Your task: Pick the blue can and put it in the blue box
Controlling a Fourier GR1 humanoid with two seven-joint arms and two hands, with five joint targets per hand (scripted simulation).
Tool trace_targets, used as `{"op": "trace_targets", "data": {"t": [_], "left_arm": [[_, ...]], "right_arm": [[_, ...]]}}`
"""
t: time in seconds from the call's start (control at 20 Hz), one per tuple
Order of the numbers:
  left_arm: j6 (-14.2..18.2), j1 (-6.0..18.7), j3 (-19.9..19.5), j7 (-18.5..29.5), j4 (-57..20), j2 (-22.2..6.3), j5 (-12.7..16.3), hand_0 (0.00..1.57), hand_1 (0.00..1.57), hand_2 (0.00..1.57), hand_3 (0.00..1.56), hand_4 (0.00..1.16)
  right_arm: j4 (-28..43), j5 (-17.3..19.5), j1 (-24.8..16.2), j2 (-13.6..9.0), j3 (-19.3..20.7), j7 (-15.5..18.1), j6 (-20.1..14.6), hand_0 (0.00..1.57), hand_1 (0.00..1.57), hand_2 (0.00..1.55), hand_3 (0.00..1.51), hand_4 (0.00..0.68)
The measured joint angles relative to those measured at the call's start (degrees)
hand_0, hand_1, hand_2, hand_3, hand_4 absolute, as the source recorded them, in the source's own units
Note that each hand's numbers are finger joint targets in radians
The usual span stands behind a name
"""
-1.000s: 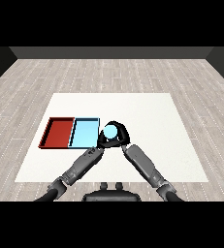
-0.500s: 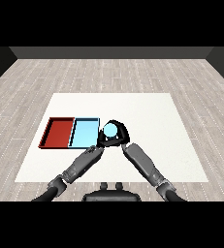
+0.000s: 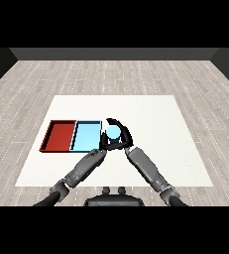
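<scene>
Curling round upright blue can (image 3: 112,132), right robot hand (image 3: 122,135); just beside light blue tray (image 3: 85,137); left fingers unclear.

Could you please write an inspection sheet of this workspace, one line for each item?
Surface: white table, on a grey plank floor.
Job's things: small light blue can, held just right of the light blue tray, not yet in it; no object seen in the tray.
Clutter: red tray beside the blue tray, on its left.
Hands: right hand curled round the can; left hand near the can's base, fingers unclear.
Cables: nothing seen.
Surroundings: dark walls beyond the floor.
</scene>
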State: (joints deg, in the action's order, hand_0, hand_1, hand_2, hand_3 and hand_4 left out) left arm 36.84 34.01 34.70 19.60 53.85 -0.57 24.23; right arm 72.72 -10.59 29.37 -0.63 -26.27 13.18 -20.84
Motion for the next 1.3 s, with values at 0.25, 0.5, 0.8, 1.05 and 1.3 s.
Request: {"op": "trace_targets", "data": {"t": [0.25, 0.5, 0.8, 1.05, 1.3], "left_arm": [[0.88, -1.13, 0.71, 1.64, 0.16, 0.16, 0.85, 1.57, 1.57, 1.57, 1.49, 1.15], [0.21, -1.68, -0.31, 2.82, -0.80, 0.46, 0.82, 1.57, 1.57, 1.57, 1.49, 1.14], [-1.02, -3.07, -3.66, 3.57, -0.89, -0.49, 0.86, 1.57, 1.57, 1.57, 1.48, 1.14], [-1.16, -3.31, -6.78, 3.96, 0.06, -3.35, -0.23, 1.57, 1.57, 1.57, 1.48, 1.15], [-1.99, -0.70, -10.87, 1.63, -1.96, -7.21, -1.02, 1.57, 1.57, 1.57, 1.47, 1.13]], "right_arm": [[-0.35, 0.08, 0.66, 0.14, -0.63, 0.02, -1.24, 0.00, 0.00, 0.00, 0.00, 0.000], [3.10, -0.18, -1.66, -0.90, 3.32, -0.91, -0.33, 0.00, 0.00, 0.00, 0.00, 0.000], [9.34, -6.65, -3.89, -2.64, 9.86, -1.38, 4.36, 0.00, 0.00, 0.00, 0.00, 0.000], [17.60, -10.12, -8.77, -5.42, 14.58, -0.02, 6.99, 0.00, 0.00, 0.00, 0.00, 0.000], [23.27, -13.18, -13.82, -8.21, 19.83, -0.32, 8.33, 0.00, 0.00, 0.00, 0.00, 0.000]]}}
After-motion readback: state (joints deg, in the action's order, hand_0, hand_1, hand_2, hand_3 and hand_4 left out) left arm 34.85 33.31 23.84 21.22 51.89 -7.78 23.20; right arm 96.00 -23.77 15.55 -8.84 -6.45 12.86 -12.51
